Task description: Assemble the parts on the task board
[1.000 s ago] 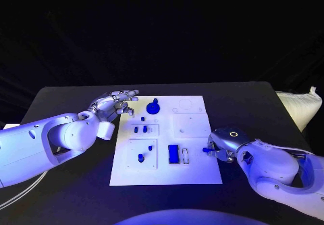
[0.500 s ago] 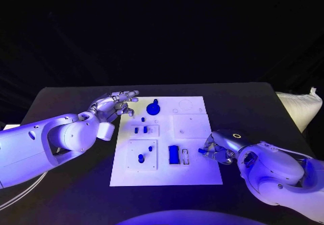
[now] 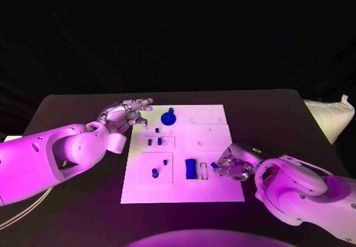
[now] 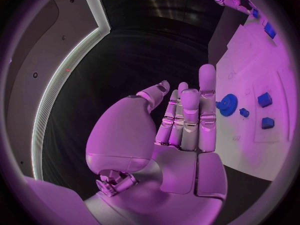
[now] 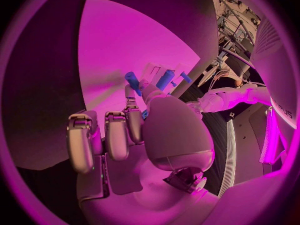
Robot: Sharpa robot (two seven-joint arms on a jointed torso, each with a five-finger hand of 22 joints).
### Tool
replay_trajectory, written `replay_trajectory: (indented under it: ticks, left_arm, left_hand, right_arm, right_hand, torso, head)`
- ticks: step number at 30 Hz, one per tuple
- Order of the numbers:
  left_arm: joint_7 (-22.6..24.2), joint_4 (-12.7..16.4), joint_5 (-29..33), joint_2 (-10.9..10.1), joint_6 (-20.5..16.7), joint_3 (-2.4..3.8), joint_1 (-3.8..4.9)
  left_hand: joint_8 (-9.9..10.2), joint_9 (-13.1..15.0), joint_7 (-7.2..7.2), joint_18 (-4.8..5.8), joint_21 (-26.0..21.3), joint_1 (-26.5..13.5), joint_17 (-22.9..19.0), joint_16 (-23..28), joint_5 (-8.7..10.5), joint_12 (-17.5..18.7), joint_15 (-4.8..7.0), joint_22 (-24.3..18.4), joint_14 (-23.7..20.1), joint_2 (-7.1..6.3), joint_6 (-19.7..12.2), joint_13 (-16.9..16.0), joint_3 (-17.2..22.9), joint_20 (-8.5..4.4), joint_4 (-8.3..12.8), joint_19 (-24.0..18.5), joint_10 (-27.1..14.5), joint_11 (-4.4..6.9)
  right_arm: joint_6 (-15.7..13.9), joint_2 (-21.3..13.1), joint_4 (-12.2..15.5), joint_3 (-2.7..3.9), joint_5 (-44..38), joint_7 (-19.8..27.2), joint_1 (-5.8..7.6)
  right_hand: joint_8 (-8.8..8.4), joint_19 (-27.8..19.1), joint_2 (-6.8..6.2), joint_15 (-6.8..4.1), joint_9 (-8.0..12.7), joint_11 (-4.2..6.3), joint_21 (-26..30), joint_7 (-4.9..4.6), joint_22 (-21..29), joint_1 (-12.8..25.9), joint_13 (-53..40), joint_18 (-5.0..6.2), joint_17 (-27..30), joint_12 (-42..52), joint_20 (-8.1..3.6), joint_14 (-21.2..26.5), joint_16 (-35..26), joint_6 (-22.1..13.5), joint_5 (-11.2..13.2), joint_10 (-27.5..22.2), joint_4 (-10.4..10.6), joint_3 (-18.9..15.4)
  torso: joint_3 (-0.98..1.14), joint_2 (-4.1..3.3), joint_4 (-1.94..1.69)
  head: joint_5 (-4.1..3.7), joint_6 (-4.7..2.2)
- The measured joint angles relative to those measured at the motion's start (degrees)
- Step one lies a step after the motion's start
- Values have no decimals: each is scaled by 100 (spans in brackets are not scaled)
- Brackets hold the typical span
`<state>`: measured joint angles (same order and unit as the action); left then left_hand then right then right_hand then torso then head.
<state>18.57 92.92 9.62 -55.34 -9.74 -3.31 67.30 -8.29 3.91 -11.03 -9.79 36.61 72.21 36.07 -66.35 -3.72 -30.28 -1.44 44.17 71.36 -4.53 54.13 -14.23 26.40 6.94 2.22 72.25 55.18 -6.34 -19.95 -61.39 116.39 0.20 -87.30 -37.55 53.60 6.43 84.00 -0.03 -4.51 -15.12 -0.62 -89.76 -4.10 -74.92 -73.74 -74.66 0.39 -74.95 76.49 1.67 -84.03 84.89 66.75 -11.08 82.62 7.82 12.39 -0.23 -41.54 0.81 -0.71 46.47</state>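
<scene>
A: Left robot hand [image 3: 127, 112] first. What's its state?

B: It holds nothing. The silver fingers [image 4: 199, 110] are extended, nearly straight and close side by side, thumb set off to one side. It hovers at the far left corner of the flat white rectangular task board [image 3: 215, 190], its fingertips near the round blue gear-like part with a knob [image 3: 168, 119]. The glossy white left arm comes in low from the left edge over the matte black counter [image 3: 74, 108].

A: Board contents, left to right?

B: Two small blue block parts [image 3: 154, 142] sit in a square recess below the gear. In a nearer recess stand two small blue pegs [image 3: 159, 169]. Right of those an upright blue rectangular part [image 3: 191, 169] sits beside a narrow slot. The far right panels of the board look bare white with faint round outlines.

A: Right robot hand [image 3: 231, 167]?

B: Fingers curled in, closed on a small blue cylindrical part [image 3: 214, 165] at the fingertips. The right wrist view shows the blue cylinder [image 5: 132, 81] pinched there. The hand is over the board's right edge, near the slot, palm turned down.

A: Whether that part touches the board?

B: Cannot tell.
</scene>
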Motion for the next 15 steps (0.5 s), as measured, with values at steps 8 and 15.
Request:
replay_trajectory:
  ticks: [8,15]
  left_arm:
    - [-3,1,-1,15,4,0,0]
    - [-6,-2,-1,28,10,0,0]
  left_hand:
    - [0,0,0,0,0,0,0,0,0,0,0,0,0,0,0,0,0,0,0,0,0,0]
    - [0,0,0,0,0,0,0,0,0,0,0,0,0,0,0,0,0,0,0,0,-1,1]
  right_arm:
    - [-106,229,-88,0,301,-100,0]
    - [-162,356,-119,0,394,-170,0]
  right_hand:
    - [0,0,-149,0,-55,41,0,8,0,215,-29,0,1,38,0,0,26,53,-458,42,105,102]
    - [40,0,-185,-22,-91,85,0,40,1,311,-29,0,1,-8,0,21,26,118,-491,44,161,107]
  torso:
    - [3,0,-3]
    - [2,0,-4]
  head:
    - [-18,1]
    - [4,3]
